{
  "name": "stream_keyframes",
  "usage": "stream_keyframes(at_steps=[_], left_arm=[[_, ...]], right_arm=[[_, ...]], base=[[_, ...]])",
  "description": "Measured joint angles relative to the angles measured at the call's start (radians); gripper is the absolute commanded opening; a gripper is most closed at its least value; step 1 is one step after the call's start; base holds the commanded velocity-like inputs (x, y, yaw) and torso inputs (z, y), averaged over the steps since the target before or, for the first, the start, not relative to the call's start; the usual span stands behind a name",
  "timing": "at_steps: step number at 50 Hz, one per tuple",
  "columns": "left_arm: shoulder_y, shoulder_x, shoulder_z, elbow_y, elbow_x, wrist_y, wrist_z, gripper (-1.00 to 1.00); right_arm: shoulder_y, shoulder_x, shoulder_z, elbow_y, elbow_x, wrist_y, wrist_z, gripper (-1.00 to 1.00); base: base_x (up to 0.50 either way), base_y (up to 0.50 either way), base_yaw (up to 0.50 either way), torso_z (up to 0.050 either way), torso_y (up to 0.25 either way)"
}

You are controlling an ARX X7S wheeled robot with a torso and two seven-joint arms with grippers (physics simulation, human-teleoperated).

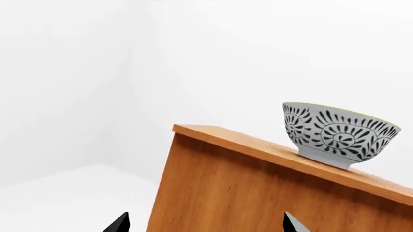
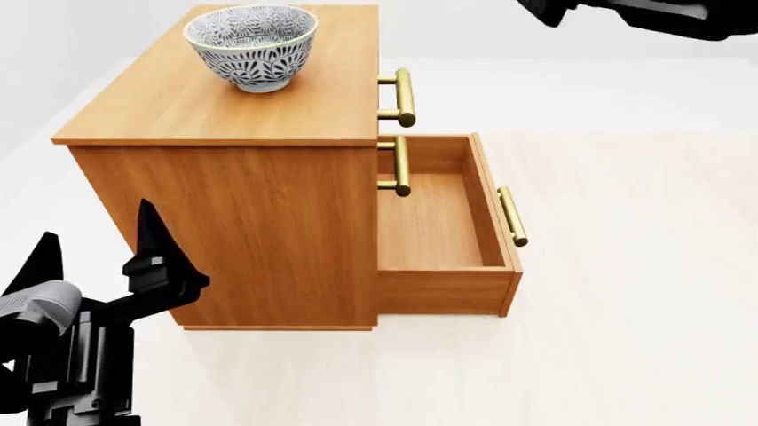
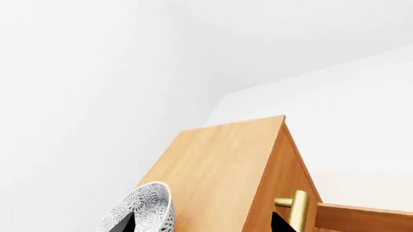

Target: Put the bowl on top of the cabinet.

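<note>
Both end effectors spread wide, holding nothing, left end effector (image 2: 101, 244) beside cabinet (image 2: 237, 213), bowl (image 2: 251, 46) on top

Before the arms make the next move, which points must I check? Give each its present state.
1. Bowl upright on cabinet top: ok.
2. Bowl away from the top's edges: ok.
3. Left gripper open and empty, beside the cabinet: ok.
4. Right gripper off the bowl: ok; fingertips apart.
5. Drawers closed: not ok, lower drawer stands open.
6. Drawer contents: empty where visible.
</note>
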Motion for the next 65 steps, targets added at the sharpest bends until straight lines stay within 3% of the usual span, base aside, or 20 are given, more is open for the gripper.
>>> stream_keyframes(at_steps=[26,65], left_arm=[[0.0,-0.005,0.001,0.004,0.0,0.001,-0.007,1.0],[-0.002,-0.009,0.005,0.002,0.001,0.003,-0.012,1.0]], right_arm=[[-0.001,0.321,0.165,-0.471,-0.237,-0.135,0.231,1.0],[-0.116,0.649,0.26,-0.909,-0.492,-0.306,0.321,1.0]], base=[[0.0,0.0,0.0,0.0,0.0],[0.0,0.0,0.0,0.0,0.0]])
